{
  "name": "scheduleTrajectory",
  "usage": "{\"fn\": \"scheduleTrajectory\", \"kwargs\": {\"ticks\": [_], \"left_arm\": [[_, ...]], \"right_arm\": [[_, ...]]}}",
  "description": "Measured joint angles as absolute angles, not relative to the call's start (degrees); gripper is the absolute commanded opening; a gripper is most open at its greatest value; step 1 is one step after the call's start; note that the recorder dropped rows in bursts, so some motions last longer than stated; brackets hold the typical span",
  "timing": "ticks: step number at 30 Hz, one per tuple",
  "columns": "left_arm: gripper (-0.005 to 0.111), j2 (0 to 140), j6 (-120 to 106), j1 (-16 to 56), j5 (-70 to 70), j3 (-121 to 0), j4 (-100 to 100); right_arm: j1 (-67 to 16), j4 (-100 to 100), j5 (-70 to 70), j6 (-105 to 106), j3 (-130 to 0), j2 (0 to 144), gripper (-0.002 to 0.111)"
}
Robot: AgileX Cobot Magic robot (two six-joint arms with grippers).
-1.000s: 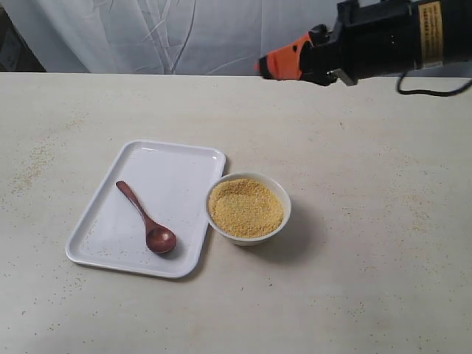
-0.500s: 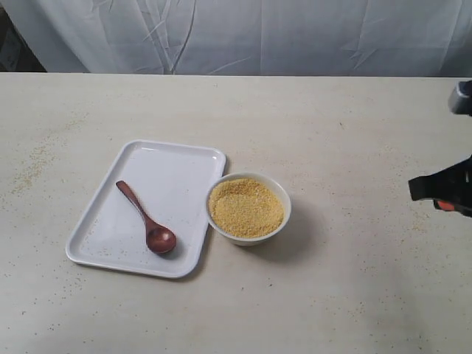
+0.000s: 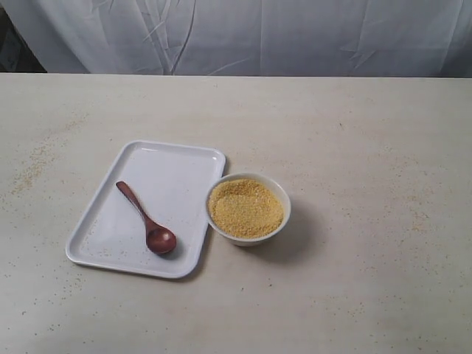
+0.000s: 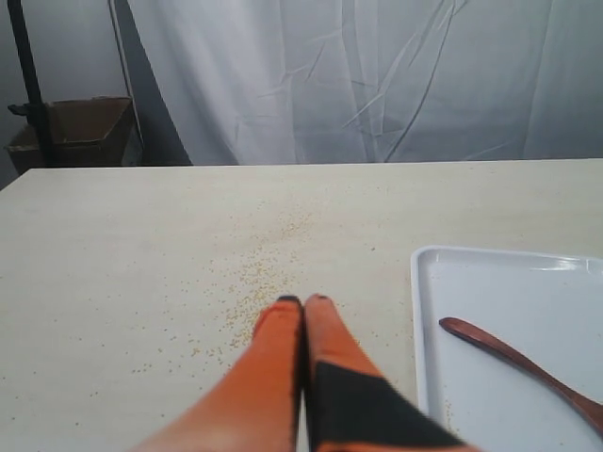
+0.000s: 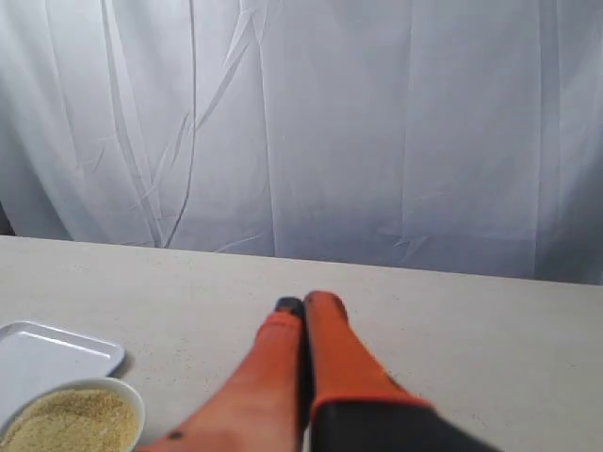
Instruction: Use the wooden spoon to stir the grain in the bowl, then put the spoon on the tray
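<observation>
The bench (image 3: 354,133) is carrying everything, with stray grains lying scattered across it. The tray (image 3: 177,158) is sitting left of centre in the exterior view, long side running away from the camera. The bowl (image 3: 284,214) is resting just beside the tray's right edge, possibly touching its rim; the angle is not settling that. The grain (image 3: 245,207) is filling the bowl nearly to the brim. The wooden spoon (image 3: 146,218) is lying flat on the tray, handle pointing toward the far left corner, scoop toward the near edge.

Neither arm is showing in the exterior view. The left gripper (image 4: 303,301) is sitting clenched and empty, well above the bench. The right gripper (image 5: 304,303) is likewise pressed closed on nothing, with the bowl off to one side.

Judgement: the spoon is already lying where the task wants it to end up, so the work is looking finished, though stirring cannot be confirmed from the grain surface. If stirring is outstanding, the left gripper needs opening first, then taking the slim handle mid-length, keeping strokes shallow because the bowl is so full
</observation>
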State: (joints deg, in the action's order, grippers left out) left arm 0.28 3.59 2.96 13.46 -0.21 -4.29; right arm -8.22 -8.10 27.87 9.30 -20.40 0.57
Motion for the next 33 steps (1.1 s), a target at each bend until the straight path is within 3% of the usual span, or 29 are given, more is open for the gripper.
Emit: {"fn": "scheduleTrajectory", "kwargs": {"ticks": [12, 21, 33], "left_arm": [[0.0, 0.3, 3.6, 3.0, 13.5, -0.2, -4.3], [0.0, 0.3, 3.6, 3.0, 13.5, -0.2, -4.3], [0.0, 0.3, 3.6, 3.0, 13.5, -0.2, -4.3]], "right_arm": [[-7.9, -12.1, 28.0, 9.1, -20.4, 0.4, -0.001], [1.1, -14.3, 28.1, 9.1, -20.4, 0.4, -0.001], [1.4, -14.5, 29.5, 9.1, -19.9, 0.4, -0.001]]}}
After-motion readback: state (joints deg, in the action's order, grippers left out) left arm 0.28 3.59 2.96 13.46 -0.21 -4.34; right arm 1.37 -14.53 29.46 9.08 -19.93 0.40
